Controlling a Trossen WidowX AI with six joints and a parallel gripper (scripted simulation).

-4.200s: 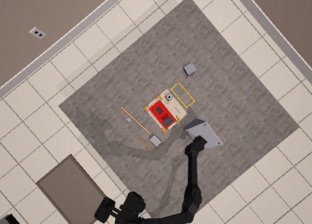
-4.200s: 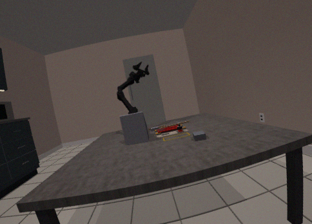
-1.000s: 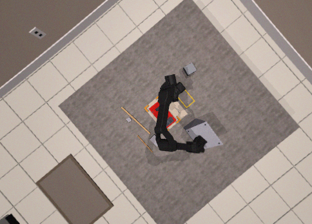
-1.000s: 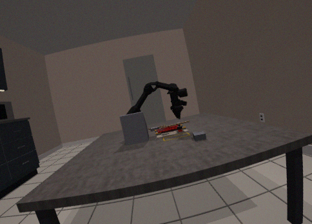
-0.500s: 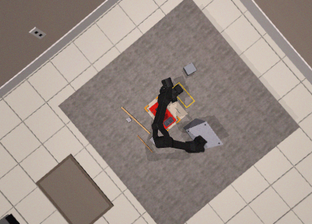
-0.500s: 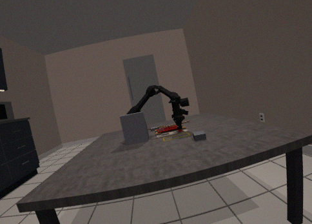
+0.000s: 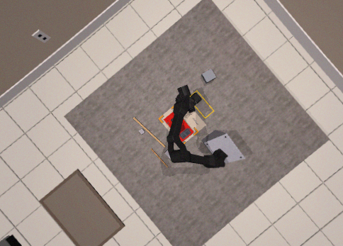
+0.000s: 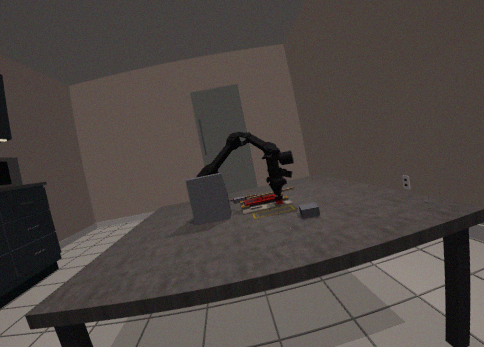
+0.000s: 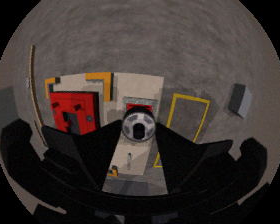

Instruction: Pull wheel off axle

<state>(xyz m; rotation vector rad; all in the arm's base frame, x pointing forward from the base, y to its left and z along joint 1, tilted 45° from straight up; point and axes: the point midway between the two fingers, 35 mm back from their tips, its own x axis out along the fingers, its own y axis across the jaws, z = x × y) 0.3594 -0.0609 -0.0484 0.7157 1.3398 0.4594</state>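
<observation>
The grey-rimmed wheel [image 9: 139, 123] is between my fingertips in the wrist view, with the dark axle end showing in its hub. My gripper [image 9: 138, 124] [image 8: 278, 197] is shut on the wheel, low over the pale board [image 9: 151, 85] [image 7: 200, 125]. Part of a red and grey mount shows behind the wheel; the rest of the axle is hidden. How high the wheel sits on the axle cannot be told. The marked area, a yellow outline [image 9: 192, 98] [image 7: 205, 101] [image 8: 275, 215], lies on the table just beside the board. The arm hides the wheel in the top view.
A red block [image 9: 86, 99] [image 7: 170, 120] sits on the board among orange corner brackets. A grey block [image 7: 208, 76] [image 8: 309, 210] [image 9: 241, 101] stands beyond the outline. A large grey panel [image 7: 230, 148] [image 8: 208, 198] stands near the arm's base. A wooden stick [image 7: 149, 132] lies on the board's other side.
</observation>
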